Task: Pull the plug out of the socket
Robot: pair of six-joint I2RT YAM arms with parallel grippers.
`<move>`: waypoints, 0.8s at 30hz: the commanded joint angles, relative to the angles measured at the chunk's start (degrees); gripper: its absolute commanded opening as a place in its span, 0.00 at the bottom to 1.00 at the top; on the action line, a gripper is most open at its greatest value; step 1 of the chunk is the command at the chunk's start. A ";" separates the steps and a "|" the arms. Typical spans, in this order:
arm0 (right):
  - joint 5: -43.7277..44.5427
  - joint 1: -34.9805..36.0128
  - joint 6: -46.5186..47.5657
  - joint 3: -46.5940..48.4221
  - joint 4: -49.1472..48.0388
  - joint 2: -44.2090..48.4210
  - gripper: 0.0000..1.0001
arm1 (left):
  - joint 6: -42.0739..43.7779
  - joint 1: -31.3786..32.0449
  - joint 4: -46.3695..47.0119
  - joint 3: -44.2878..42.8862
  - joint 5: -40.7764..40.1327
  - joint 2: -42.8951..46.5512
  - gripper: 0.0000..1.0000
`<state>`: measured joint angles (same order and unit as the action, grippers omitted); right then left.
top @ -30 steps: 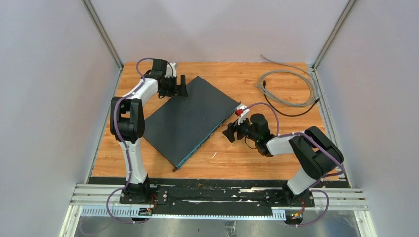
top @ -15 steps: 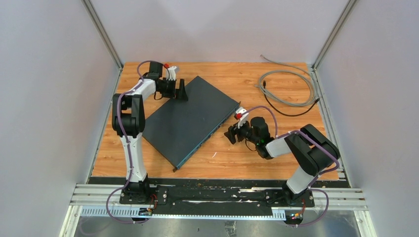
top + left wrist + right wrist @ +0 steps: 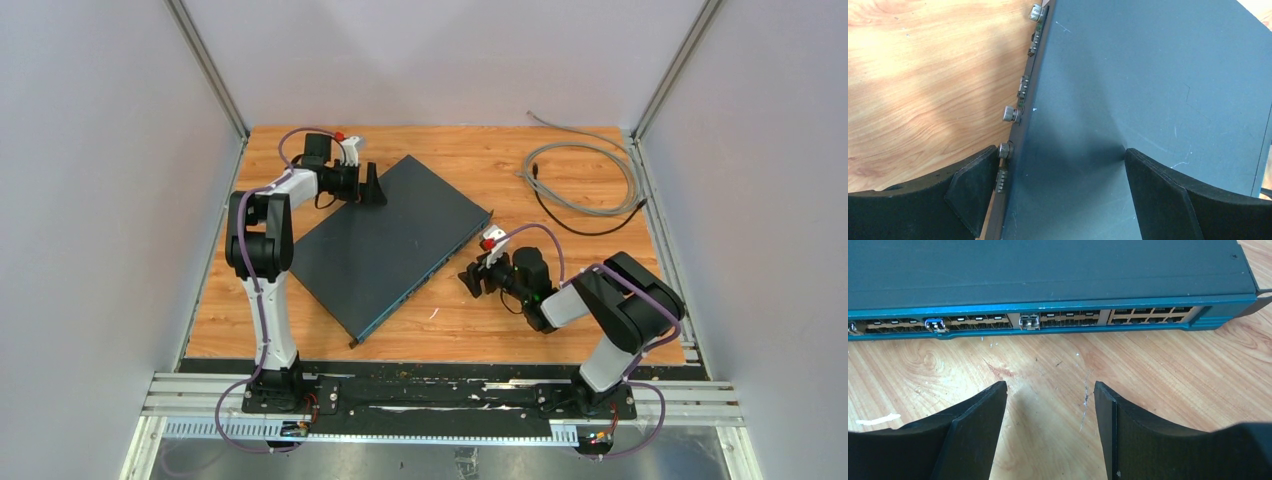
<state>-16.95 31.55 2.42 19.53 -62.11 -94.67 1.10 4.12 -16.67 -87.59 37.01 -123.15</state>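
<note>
Top external view shows us the left arm (image 3: pixel 262 240) stretched to the desk's (image 3: pixel 450 150) back half, its left hand (image 3: pixel 372 188) wide astride the one switch's (image 3: pixel 385 240) back edge. We count three plugs seated in the front sockets (image 3: pixel 1148 315), two silver plugs (image 3: pixel 1029 321) and a blue plug (image 3: pixel 935 324). The right hand (image 3: pixel 470 275), low, half wide and empty, faces them.

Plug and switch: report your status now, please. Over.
Left gripper open, astride switch rear edge. Right gripper open, empty, facing ports. Plug seated, untouched. Path to it clear.
</note>
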 commanded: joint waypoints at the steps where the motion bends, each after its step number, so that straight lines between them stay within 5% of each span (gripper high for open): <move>1: 0.76 0.90 0.15 -2.70 -6.95 -1.36 0.69 | -4.99 3.44 -8.88 4.28 -3.02 -1.91 0.96; 24: 5.78 4.01 -3.85 2.01 -16.35 -8.28 0.59 | -7.85 3.44 -7.98 4.42 -9.75 -1.26 0.97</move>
<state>-12.75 34.52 -0.93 20.10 -75.48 -101.84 -6.24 5.45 -14.35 -86.35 29.80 -122.06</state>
